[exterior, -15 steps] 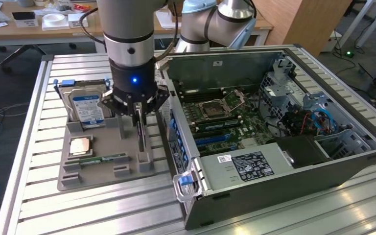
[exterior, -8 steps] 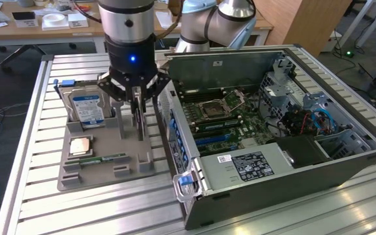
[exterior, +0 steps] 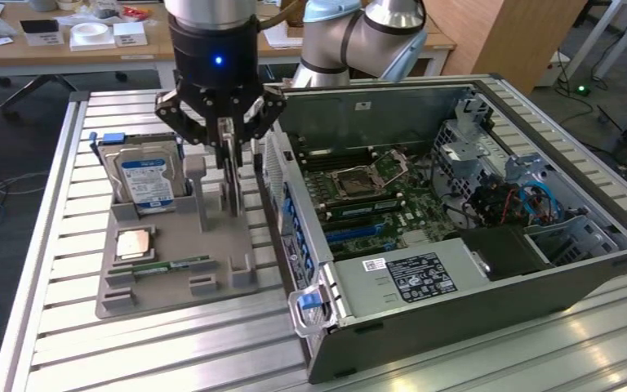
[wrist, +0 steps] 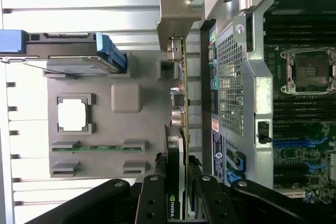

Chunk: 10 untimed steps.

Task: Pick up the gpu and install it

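Note:
The gpu (exterior: 229,180) stands on edge over the grey holder tray (exterior: 161,233), beside the open computer case (exterior: 455,269). My gripper (exterior: 226,131) comes down on it from above and is shut on its upper edge. In the wrist view the gpu (wrist: 181,103) appears edge-on, a thin green board with its black cooler between my fingers (wrist: 152,200) and its silver bracket (wrist: 177,11) at the far end. Its lower edge is level with the tray's posts; I cannot tell whether it still rests in them.
The tray also holds a silver hard drive (exterior: 147,180) with a blue-white label, a CPU (exterior: 131,243) and a memory stick (exterior: 166,265). Inside the case the motherboard (exterior: 368,196) lies exposed, with blue slots (exterior: 352,234). The case's rear wall (wrist: 231,77) is close beside the card.

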Tool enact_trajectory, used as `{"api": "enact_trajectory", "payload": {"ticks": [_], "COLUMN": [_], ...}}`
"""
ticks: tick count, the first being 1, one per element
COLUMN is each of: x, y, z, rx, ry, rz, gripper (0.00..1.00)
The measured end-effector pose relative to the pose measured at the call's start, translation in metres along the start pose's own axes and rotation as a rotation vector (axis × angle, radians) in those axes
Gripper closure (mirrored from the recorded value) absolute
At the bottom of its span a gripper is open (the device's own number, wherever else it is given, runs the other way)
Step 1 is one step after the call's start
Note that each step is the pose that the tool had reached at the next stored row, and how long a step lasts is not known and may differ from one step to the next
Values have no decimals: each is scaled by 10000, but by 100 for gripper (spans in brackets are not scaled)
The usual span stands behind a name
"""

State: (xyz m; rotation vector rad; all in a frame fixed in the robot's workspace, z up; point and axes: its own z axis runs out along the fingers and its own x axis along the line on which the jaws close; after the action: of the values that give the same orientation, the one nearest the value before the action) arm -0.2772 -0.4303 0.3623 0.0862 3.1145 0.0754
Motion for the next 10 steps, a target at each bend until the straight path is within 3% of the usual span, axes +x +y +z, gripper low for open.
{"api": "enact_trajectory", "payload": {"ticks": [10], "x": [-11], "y": [22], "z": [-445], "rx": [0], "ry": [0], "rz": [0], "gripper": [73]}}
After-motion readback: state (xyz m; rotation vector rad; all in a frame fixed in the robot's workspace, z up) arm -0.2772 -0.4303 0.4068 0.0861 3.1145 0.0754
